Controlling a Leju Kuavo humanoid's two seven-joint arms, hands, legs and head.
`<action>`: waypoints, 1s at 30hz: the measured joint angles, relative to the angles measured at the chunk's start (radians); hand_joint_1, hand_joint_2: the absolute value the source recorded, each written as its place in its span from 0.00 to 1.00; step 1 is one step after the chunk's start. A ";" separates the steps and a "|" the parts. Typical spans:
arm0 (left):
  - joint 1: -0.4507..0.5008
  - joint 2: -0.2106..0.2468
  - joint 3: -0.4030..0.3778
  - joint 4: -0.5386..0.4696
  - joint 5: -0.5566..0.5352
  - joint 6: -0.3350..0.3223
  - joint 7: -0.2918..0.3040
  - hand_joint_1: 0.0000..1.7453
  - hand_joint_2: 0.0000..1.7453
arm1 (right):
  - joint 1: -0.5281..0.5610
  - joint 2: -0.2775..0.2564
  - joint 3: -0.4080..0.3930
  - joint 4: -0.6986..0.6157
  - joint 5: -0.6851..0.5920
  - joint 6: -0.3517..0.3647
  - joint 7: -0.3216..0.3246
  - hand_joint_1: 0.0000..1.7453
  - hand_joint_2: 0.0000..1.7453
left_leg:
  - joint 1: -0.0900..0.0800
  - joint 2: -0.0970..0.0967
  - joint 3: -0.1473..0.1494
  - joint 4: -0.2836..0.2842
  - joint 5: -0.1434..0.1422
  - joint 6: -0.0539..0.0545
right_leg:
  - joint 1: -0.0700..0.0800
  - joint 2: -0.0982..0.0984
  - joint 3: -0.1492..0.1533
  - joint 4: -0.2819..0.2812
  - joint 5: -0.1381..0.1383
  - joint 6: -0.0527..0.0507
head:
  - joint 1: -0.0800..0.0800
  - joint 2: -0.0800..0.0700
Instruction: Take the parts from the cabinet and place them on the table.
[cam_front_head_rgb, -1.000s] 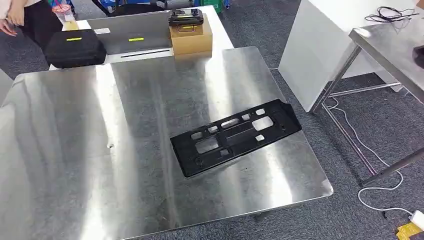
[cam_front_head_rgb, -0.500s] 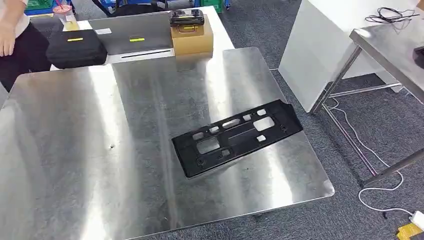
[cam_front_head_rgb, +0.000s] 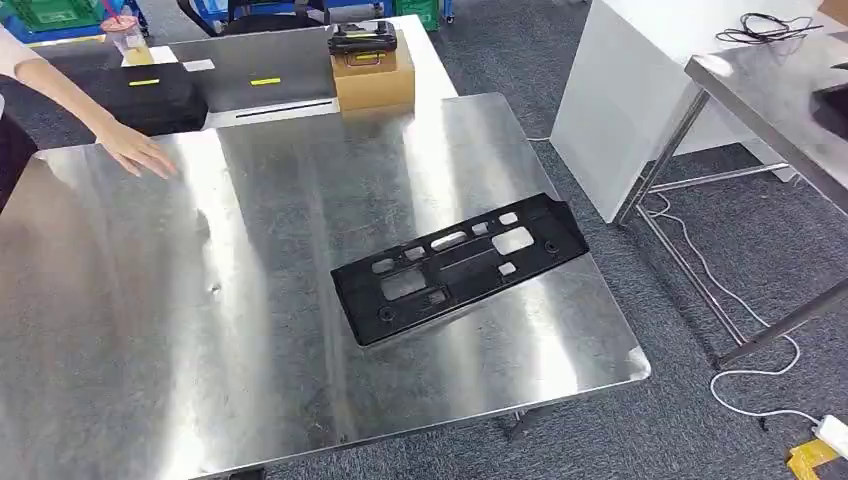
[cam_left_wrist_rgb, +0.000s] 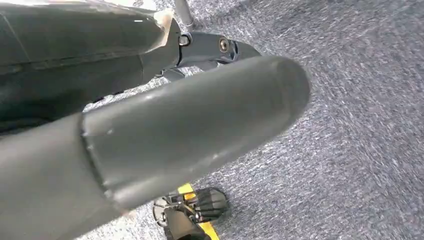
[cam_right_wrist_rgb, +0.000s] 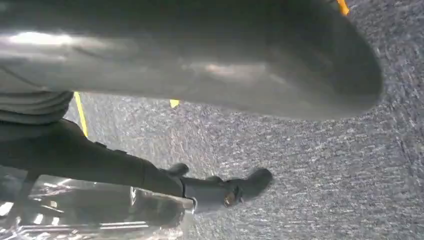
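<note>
A long black plastic part (cam_front_head_rgb: 460, 265) with several cut-outs lies flat and slanted on the steel table (cam_front_head_rgb: 200, 330), near its right edge. Nothing touches it. In the left wrist view my left hand (cam_left_wrist_rgb: 190, 125) hangs over grey carpet with its thick thumb stretched out, its dark fingers (cam_left_wrist_rgb: 90, 45) apart from it, and nothing in it. My right hand (cam_right_wrist_rgb: 200, 75) likewise hangs over the carpet, thumb and a dark finger (cam_right_wrist_rgb: 220, 190) spread apart, empty.
A person's hand (cam_front_head_rgb: 135, 152) reaches out over the table's far left corner. Behind the table stand a black case (cam_front_head_rgb: 150, 95) and a cardboard box (cam_front_head_rgb: 372, 75) with a black device on top. A white cabinet (cam_front_head_rgb: 640, 90) and another steel table (cam_front_head_rgb: 780, 90) stand to the right, with cables (cam_front_head_rgb: 745, 320) on the floor.
The person at the far left has reached an arm out and holds a hand above the table. The camera shifted a little; the black part stays put on the table.
</note>
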 joint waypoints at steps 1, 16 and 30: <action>0.001 0.000 0.000 0.000 0.000 0.000 0.000 0.00 0.00 | 0.000 0.000 0.000 0.000 0.000 0.000 0.000 0.00 0.00 | 0.000 0.000 -0.001 -0.001 0.002 -0.004 | 0.000 0.000 -0.001 0.001 0.002 -0.003 | -0.004 0.000; 0.005 0.004 -0.004 -0.001 0.000 -0.007 -0.011 0.00 0.00 | 0.000 0.006 0.001 0.006 0.000 0.000 0.003 0.00 0.00 | -0.001 -0.002 0.134 -0.025 -0.112 -0.008 | 0.000 -0.011 -0.084 0.002 0.093 -0.025 | -0.009 0.000; -0.001 0.004 -0.003 -0.003 0.011 -0.006 -0.020 0.00 0.00 | -0.006 0.007 0.016 0.011 0.015 0.018 0.022 0.00 0.00 | -0.006 0.019 -0.010 -0.016 0.021 0.005 | 0.009 -0.006 0.079 -0.035 -0.030 -0.001 | -0.002 0.000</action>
